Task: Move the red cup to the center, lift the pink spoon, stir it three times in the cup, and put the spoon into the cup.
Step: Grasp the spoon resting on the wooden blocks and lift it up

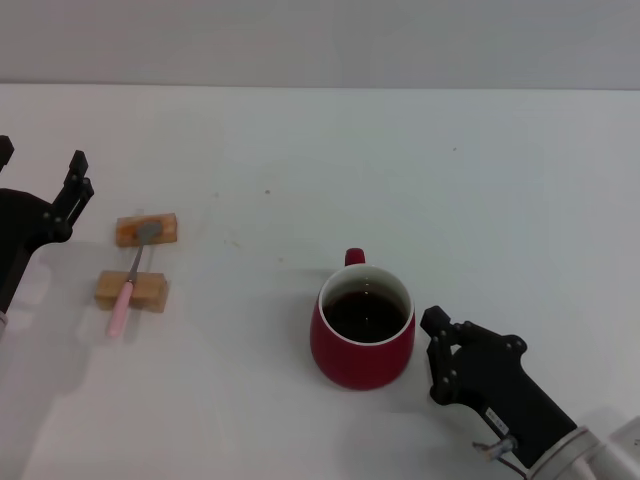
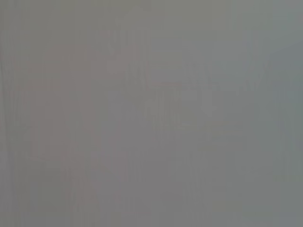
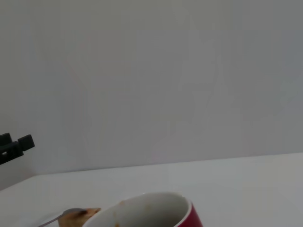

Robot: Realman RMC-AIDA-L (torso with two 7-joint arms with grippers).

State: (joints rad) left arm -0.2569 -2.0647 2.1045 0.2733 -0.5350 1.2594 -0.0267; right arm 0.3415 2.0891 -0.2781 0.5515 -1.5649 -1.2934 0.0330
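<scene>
The red cup (image 1: 362, 340) stands upright near the table's middle, handle pointing away from me, dark liquid inside. Its white rim also shows in the right wrist view (image 3: 147, 208). The pink spoon (image 1: 126, 290) lies across two small wooden blocks at the left, bowl on the far block. Its grey bowl shows in the right wrist view (image 3: 66, 213). My right gripper (image 1: 432, 358) is shut just right of the cup, apart from it and holding nothing. My left gripper (image 1: 40, 155) is open at the left edge, behind and left of the spoon. The left wrist view shows only blank grey.
Two wooden blocks (image 1: 146, 229) (image 1: 132, 290) carry the spoon. The white table (image 1: 450, 180) stretches bare behind and right of the cup. My left gripper shows far off in the right wrist view (image 3: 14, 144).
</scene>
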